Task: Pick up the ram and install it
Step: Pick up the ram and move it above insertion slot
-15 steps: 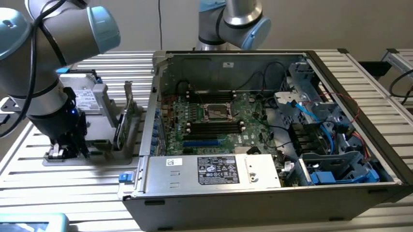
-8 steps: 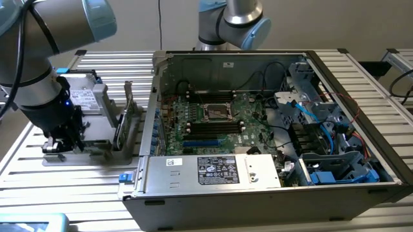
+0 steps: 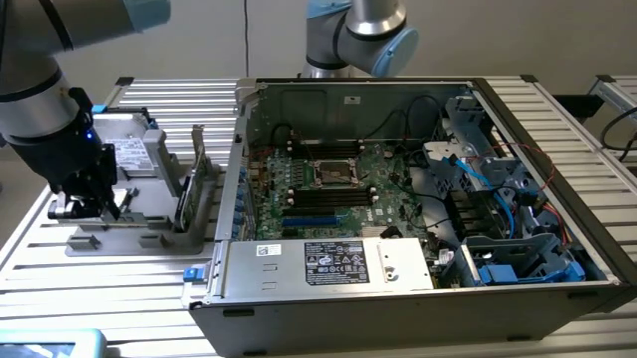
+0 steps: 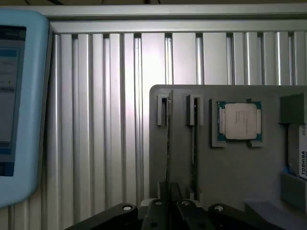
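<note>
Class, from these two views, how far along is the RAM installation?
Done: the gripper is at the holder. In hand: it pinches the ram, which is raised just out of its slot. Left: the ram is not yet seated on the motherboard.

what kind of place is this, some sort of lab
Probably a robotics lab bench for computer assembly: an open grey metal computer case with a green motherboard sits on a ribbed aluminium table, and the robot arm's claw is closed on a thin green ram stick over a grey parts tray.
</note>
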`<state>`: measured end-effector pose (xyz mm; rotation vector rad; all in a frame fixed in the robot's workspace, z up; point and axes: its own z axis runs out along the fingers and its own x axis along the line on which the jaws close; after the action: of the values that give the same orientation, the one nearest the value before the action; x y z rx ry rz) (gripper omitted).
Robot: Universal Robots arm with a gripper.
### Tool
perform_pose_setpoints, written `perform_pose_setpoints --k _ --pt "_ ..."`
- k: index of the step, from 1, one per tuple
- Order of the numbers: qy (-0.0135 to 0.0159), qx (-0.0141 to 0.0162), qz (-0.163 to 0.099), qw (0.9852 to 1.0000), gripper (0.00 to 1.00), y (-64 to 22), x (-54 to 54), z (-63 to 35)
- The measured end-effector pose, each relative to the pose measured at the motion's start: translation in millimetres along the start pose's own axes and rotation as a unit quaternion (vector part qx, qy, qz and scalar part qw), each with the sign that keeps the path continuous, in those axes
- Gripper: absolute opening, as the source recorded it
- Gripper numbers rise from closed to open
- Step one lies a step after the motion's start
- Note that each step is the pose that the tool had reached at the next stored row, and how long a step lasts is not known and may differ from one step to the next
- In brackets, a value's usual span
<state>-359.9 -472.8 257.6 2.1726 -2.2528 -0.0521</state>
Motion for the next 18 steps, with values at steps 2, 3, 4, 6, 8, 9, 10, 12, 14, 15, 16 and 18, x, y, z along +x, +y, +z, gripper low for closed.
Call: perform_pose_setpoints --k 2,3,4,6,8,9,10,12,14,15,16,18 --pt "0.0 0.0 0.0 1.0 0.13 0.3 -0.1 -9.0" --pt "0.0 0.0 0.0 1.0 0.13 0.4 -0.1 -13.4" --pt "0.0 0.0 0.0 1.0 0.13 0.4 0.0 -17.9" --pt "0.0 0.0 0.0 1.0 0.13 -1.0 0.1 -27.0" --pt "0.0 0.0 0.0 1.0 0.13 -4.4 0.1 -36.5" --pt "0.0 0.0 0.0 1.0 0.13 -6.2 0.2 -41.1" --pt "0.0 -0.0001 0.0 1.0 0.13 -8.1 0.3 -45.6" --pt "0.0 -0.0001 0.0 1.0 0.13 -12.2 0.4 -55.0" --pt "0.0 -0.0001 0.0 1.0 0.13 -16.7 0.6 -64.2" --pt "0.0 -0.0001 0.0 1.0 0.13 -19.1 0.8 -68.8" --pt "0.0001 -0.0001 0.0 1.0 0.13 -21.6 0.9 -73.4" --pt "-0.0001 -0.0001 0.0 1.0 0.13 -28.0 1.6 -82.8"
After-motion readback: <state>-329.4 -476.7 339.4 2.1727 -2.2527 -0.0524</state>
